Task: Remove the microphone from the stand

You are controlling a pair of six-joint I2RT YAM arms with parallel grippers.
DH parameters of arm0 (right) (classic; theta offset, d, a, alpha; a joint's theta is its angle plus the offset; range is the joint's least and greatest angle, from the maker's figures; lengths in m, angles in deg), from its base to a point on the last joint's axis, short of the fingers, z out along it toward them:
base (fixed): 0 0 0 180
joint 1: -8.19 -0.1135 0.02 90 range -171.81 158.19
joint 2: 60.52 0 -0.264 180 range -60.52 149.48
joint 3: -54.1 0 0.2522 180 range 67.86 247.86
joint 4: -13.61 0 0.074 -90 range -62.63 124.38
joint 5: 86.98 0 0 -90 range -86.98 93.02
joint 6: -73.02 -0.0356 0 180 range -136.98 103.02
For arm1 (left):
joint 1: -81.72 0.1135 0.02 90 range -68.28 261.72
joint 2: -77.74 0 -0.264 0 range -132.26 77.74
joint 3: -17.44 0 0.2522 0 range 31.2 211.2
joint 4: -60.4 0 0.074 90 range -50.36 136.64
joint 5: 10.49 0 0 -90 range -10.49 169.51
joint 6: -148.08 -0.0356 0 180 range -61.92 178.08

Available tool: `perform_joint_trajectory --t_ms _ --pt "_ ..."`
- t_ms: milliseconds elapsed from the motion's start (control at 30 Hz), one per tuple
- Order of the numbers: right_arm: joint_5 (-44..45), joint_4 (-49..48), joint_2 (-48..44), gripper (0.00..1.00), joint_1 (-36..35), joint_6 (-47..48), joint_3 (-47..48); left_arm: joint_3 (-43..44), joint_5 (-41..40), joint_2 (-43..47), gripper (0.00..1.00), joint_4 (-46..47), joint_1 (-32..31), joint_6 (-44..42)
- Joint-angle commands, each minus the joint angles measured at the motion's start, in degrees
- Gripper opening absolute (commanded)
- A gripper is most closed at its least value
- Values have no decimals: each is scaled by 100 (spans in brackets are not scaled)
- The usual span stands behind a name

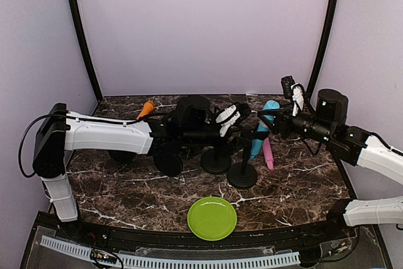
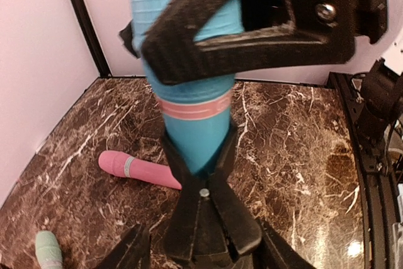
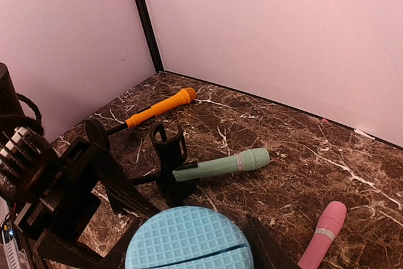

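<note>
Pale lilac walls close in a dark marble table (image 2: pixel 296 155). A little right of its middle a black stand (image 2: pixel 204 218) holds the blue microphone (image 2: pixel 192 140), which sits tail-down in the forked clip with its head leaning up toward the right. The right gripper (image 3: pixel 192 247) is clamped on the upper part of that microphone: one finger lies flat across the blue body, and the round head fills the gap between the two. The left gripper (image 2: pixel 204 249) reaches in from the left with a finger on either side of the stand's clip, but whether they press on it I cannot tell. A pink microphone (image 2: pixel 141 169) lies on the marble just beside the stand's foot. A green one (image 3: pixel 223 164) and an orange one (image 3: pixel 160 108) lie further left by a second stand (image 3: pixel 169 149), and a green plate (image 1: pixel 212 218) sits near the front edge. The main risk, as I judge it, is the stand coming along with the pull. If the clip grips tightly and the left fingers are not firm, a slanted tug could tip the stand onto the pink microphone. The smooth tapered body could also slip through the right fingers.
</note>
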Motion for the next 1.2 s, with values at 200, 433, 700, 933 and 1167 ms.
perform_joint_trajectory --t_ms 200,433,700,933,1167 --pt "183 -371 -139 27 8 -24 -73 0 -128 139 27 119 -98 -154" --pt "318 -345 -190 27 6 -30 -82 -37 -115 158 4 96 -119 -162" --pt "762 -256 -295 27 6 -60 -64 -37 -137 154 2 106 -119 -135" --pt "1506 -59 -476 27 6 -121 -113 -40 -206 261 72 221 -119 -71" --pt "2083 87 -627 27 10 -224 -144 -65 -13 522 93 457 -119 -18"
